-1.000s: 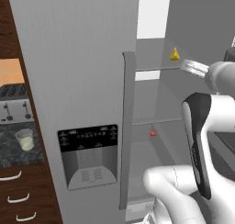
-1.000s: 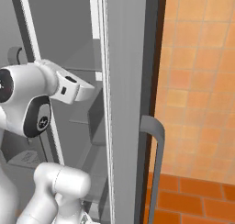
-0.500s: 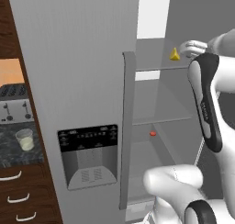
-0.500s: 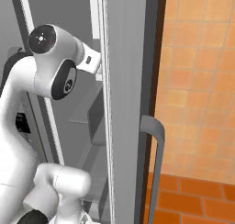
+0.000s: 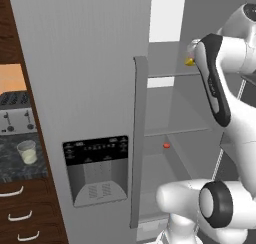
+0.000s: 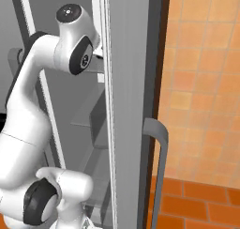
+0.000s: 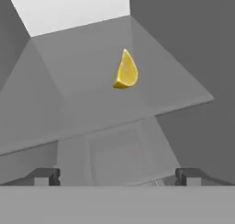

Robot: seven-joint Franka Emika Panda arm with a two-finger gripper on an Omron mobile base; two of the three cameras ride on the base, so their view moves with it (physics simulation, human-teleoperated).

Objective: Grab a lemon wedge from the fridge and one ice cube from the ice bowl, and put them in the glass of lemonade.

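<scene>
The lemon wedge lies on a grey shelf inside the open fridge, ahead of and below my gripper. The gripper is open, its two fingertips far apart with nothing between them. In the left base view the lemon wedge peeks out from behind my forearm on the upper shelf. The glass of lemonade stands on the dark counter at the far left. The ice bowl and the ice cube are out of view.
A small red object sits on the lower fridge shelf. The shut left door carries a black dispenser panel and a long handle. A silver toaster stands behind the glass. The open right door's edge and an orange tiled wall lie to the right.
The arm has swung up and into the fridge, bringing the hand above the level of the upper shelf near the lemon wedge. The gripper has stayed open.
</scene>
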